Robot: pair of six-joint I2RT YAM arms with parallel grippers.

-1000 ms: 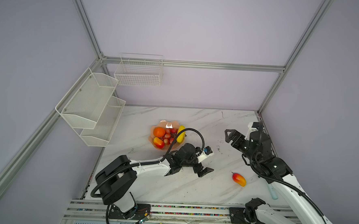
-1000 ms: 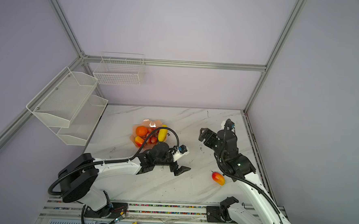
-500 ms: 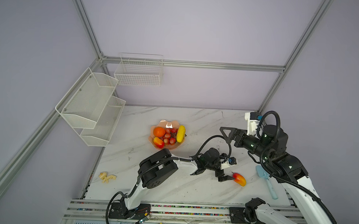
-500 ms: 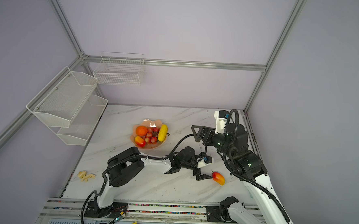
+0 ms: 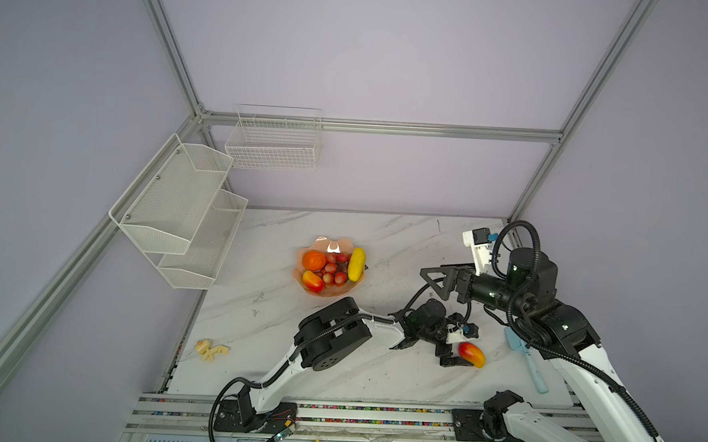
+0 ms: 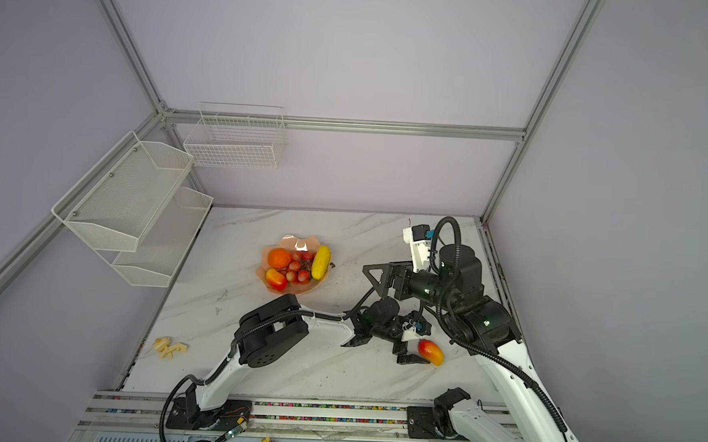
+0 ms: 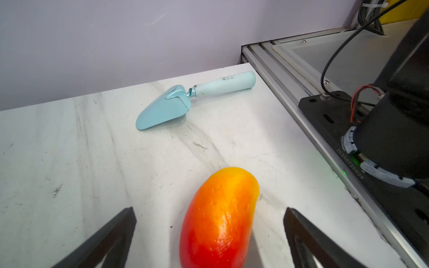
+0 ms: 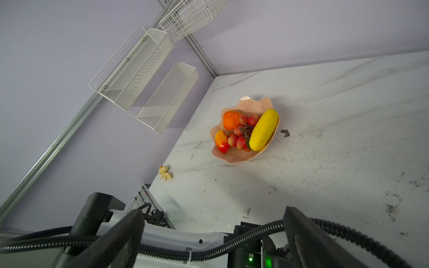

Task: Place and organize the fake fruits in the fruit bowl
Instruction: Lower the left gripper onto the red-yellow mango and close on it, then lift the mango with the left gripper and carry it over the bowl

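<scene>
Reaches low and far across toward the right side with the left arm (image 5: 380, 325), elbow bent near the middle, ending in the left gripper (image 7: 209, 210) with jaws spread wide, clamped on nothing. Holds the right arm (image 5: 593, 392) raised above that wrist, forearm level, pointing the right gripper (image 8: 213, 210) leftward in both top views, jaws equally wide apart.

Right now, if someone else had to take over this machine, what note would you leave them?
Left gripper: open, jaws either side of the loose mango on the table, not yet gripping it.
Right gripper: open, empty, held above the table.
Done: orange, red grapes, yellow fruit and a second mango lie in the fruit bowl.
Left to do: close on the loose mango, carry it to the bowl, tidy the arrangement.
</scene>
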